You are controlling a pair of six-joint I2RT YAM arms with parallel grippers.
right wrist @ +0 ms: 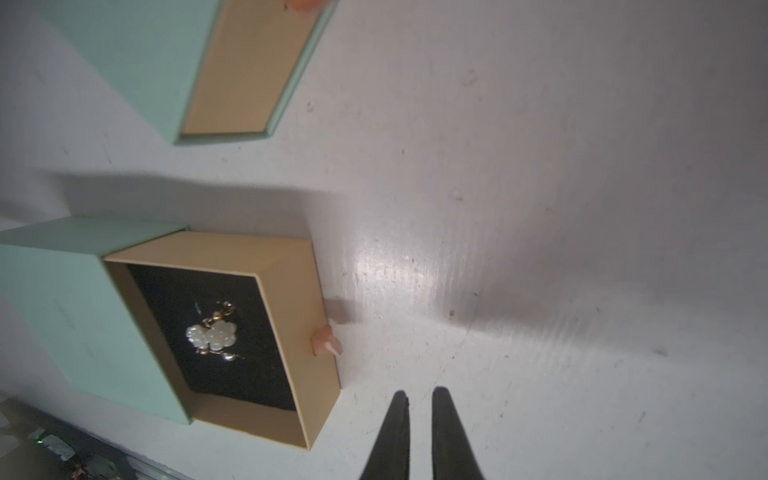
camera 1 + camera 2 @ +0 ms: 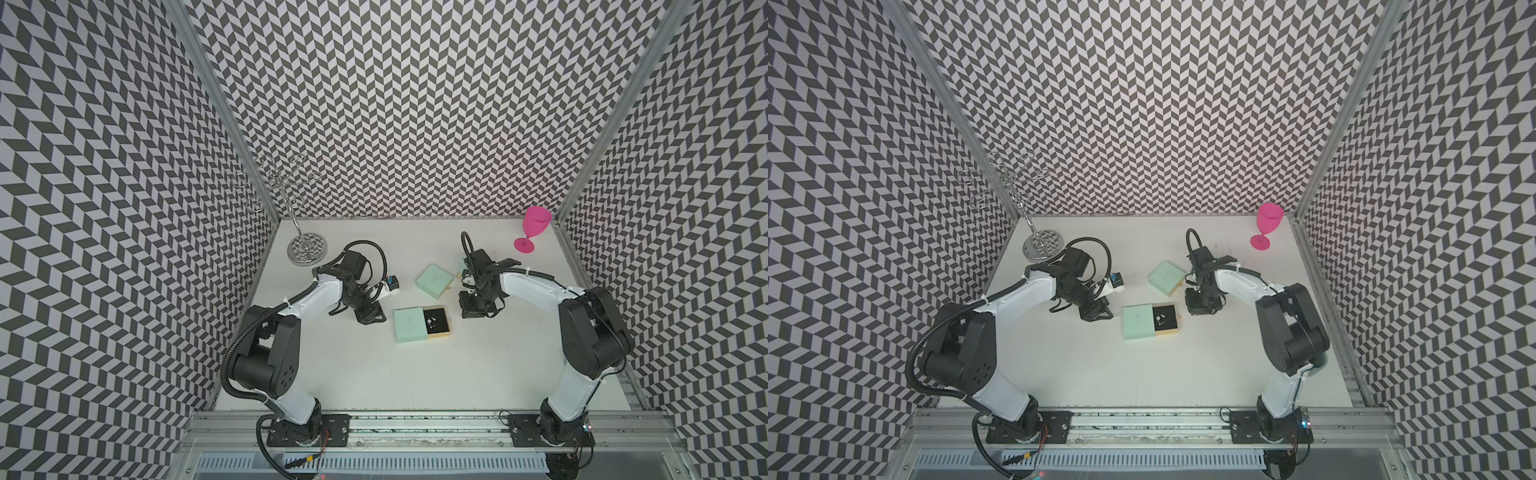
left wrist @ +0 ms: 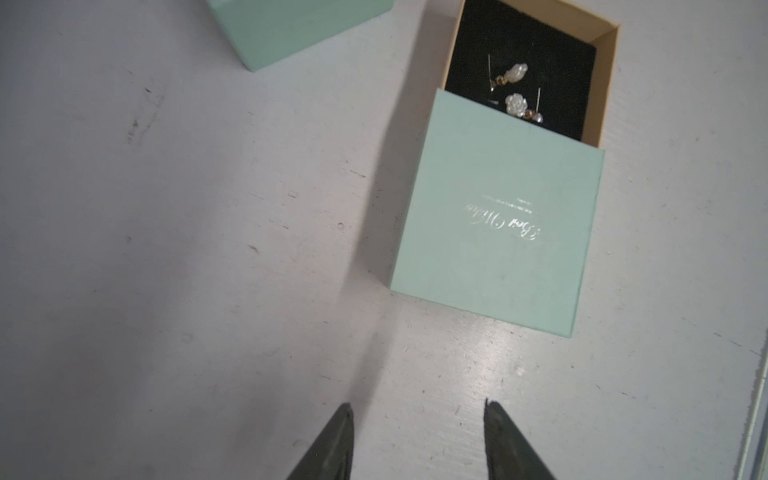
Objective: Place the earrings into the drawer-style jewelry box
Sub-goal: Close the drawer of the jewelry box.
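The drawer-style jewelry box (image 2: 409,330) (image 2: 1138,323) lies mid-table, a mint sleeve with its tan drawer (image 1: 286,299) pulled out toward the right arm. Two white flower earrings (image 3: 516,87) (image 1: 212,336) with thin metal posts rest on the drawer's black lining, seen as a small glint in a top view (image 2: 432,323). My left gripper (image 3: 417,409) (image 2: 372,319) hovers left of the sleeve, open and empty. My right gripper (image 1: 420,395) (image 2: 478,311) hangs just right of the drawer's pink knob (image 1: 328,341), its jaws a narrow gap apart with nothing between them.
A second mint box (image 2: 434,280) (image 3: 291,29) (image 1: 124,62) with its drawer pushed in lies just behind the first, between the two wrists. A tall chrome wire stand (image 2: 305,249) occupies the back left corner and a pink goblet (image 2: 532,228) the back right.
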